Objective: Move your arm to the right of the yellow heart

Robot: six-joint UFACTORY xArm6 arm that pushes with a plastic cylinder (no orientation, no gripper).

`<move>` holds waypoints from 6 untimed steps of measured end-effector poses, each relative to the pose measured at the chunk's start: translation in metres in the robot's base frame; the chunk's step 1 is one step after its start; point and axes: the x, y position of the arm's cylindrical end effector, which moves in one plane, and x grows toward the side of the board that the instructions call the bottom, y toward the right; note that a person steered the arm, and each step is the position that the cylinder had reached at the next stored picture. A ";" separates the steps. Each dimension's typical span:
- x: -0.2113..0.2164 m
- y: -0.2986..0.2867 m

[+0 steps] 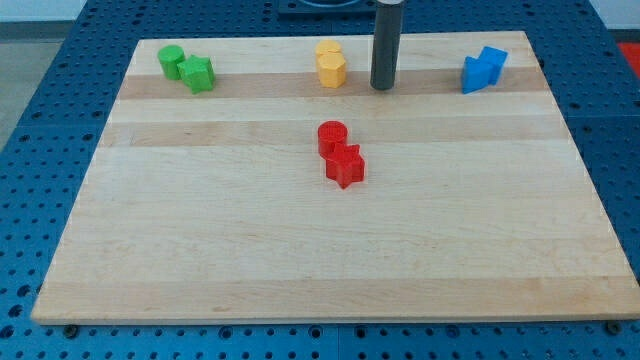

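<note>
Drifting left from where it stands, my tip (pixel 382 87) would likely nudge the yellow hexagonal block, paired with a yellow heart-shaped block just left of the tip near the pale wooden tabletop (pixel 200 240) top edge. No gripper exists here to describe. Left of the heart sit two green blocks (pixel 186 68); below it, two red blocks (pixel 340 153); right, two blue blocks (pixel 484 69). Nothing blocks the tip.

Green blocks (pixel 186 68), yellow blocks (pixel 331 64), blue blocks (pixel 484 69), red blocks (pixel 340 154); pale striped wooden board (pixel 300 240); rod (pixel 386 45) dark, probably grey.
</note>
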 end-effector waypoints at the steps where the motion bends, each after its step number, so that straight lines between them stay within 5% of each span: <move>1: -0.001 0.000; 6: -0.009 0.000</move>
